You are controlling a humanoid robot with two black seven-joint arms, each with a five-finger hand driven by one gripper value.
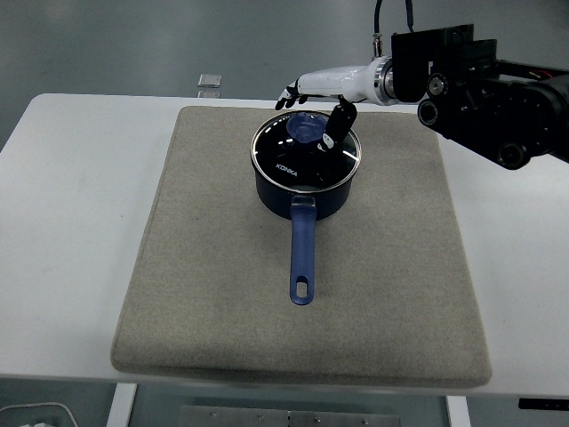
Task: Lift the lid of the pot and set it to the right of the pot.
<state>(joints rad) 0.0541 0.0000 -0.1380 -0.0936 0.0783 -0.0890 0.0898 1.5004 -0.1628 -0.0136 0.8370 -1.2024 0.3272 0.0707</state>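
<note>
On the table: you have a white table covered across its middle by a grey felt mat.
Pot: a dark blue saucepan stands upright on the far half of the mat, near its centre line; the long blue handle points straight toward you.
Lid: the glass pot lid sits flat on the pot, steel rim seated all round, with white lettering on the glass and a blue knob toward its far side.
Right hand: your right hand, white with black fingertips, reaches in from the upper right and hangs above the far edge of the lid.
Grip: the fingers are stretched out and loosely spread leftward beyond the knob; the thumb hangs down just beside the knob's right side. You cannot tell whether the thumb touches it. Nothing is pinched.
Right arm: the black forearm fills the upper right corner.
Background: a small clear square object lies on the floor beyond the table's far edge.
</note>
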